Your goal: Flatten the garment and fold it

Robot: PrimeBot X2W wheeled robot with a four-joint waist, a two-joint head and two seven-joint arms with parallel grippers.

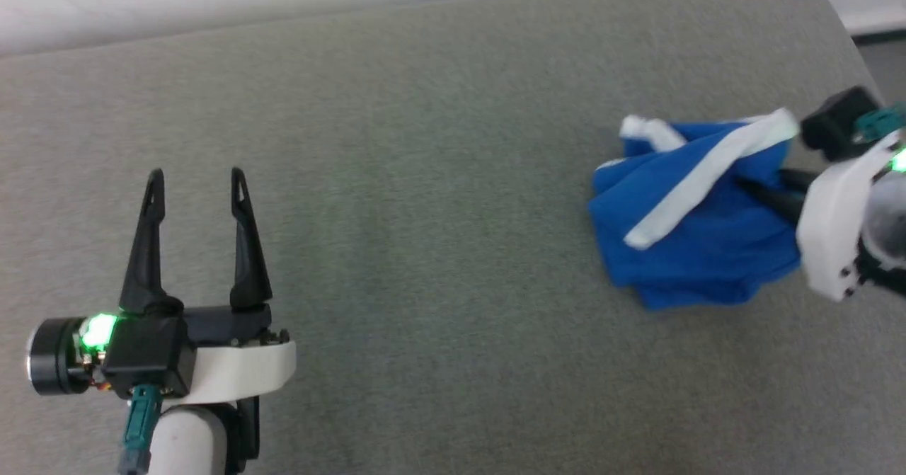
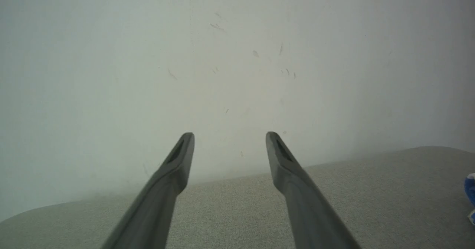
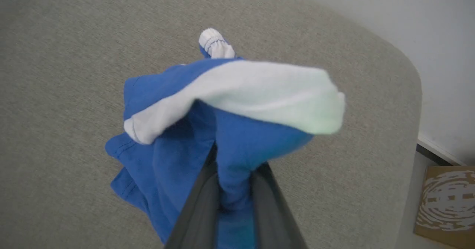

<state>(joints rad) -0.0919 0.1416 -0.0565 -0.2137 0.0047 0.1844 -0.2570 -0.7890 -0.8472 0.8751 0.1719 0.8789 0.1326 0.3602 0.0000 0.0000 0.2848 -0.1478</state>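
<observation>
The garment (image 1: pixel 697 220), bright blue shorts with white trim bands, lies crumpled at the right side of the grey padded table (image 1: pixel 425 213). My right gripper (image 1: pixel 768 192) reaches in from the right edge and is shut on a fold of the blue cloth. In the right wrist view the cloth (image 3: pixel 237 130) is pinched between the two dark fingers (image 3: pixel 202 204) and bunches up over them. A sliver of the garment (image 2: pixel 470 191) shows at the right edge of the left wrist view. My left gripper (image 1: pixel 196 181) hovers open over bare table at the lower left, nothing between its fingers.
A white wall (image 2: pixel 222 56) rises behind the table's far edge. The table's rounded corner (image 3: pixel 408 74) lies close to the garment on its right. Beyond it on the floor is a brown cardboard piece (image 3: pixel 445 204).
</observation>
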